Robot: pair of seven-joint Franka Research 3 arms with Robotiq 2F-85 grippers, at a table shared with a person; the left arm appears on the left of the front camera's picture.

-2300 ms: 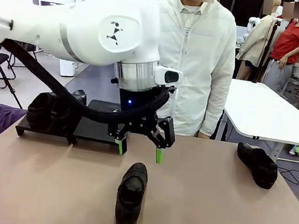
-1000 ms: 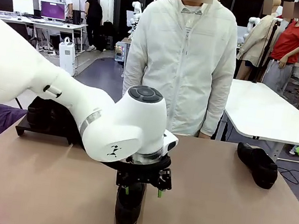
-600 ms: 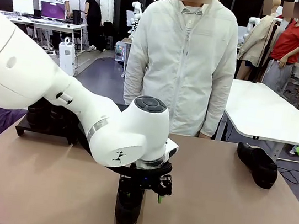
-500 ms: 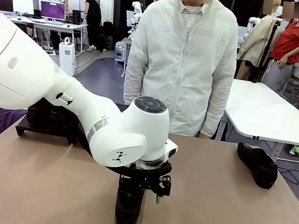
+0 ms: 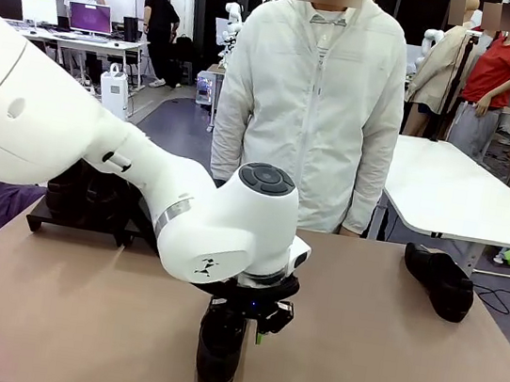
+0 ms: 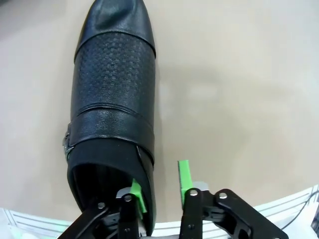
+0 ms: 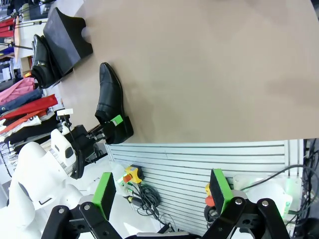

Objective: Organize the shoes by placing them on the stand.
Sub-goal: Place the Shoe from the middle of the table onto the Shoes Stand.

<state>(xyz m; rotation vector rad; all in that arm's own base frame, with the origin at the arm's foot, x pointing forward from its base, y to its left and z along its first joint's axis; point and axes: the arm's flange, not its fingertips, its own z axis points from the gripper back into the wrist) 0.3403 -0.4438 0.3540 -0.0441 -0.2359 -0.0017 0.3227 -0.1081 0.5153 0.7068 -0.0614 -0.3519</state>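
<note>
Your left gripper (image 6: pixel 159 177) is down on the near shoe (image 6: pixel 112 89). That shoe lies flat on the table (image 5: pixel 383 361), close to the robot-side edge and about mid-width, heel toward that edge. One green pad sits inside the heel opening and the other just outside the side wall, so the fingers are narrowed around the leather. A sliver of tabletop shows between the outer pad and the shoe, so honestly I can't tell if it's actually biting.

Your right gripper (image 7: pixel 162 191) is out past the table's edge, fingers spread wide.

The stand (image 5: pixel 42 215) sits at the far left corner with dark shoes (image 5: pixel 84 194) on its left panel. The arm covers part of it, so I can't count them cleanly. The other shoe (image 5: pixel 439 281) lies on the table near the far right corner, well apart from the stand. The person (image 5: pixel 309 113) is at the far edge.
</note>
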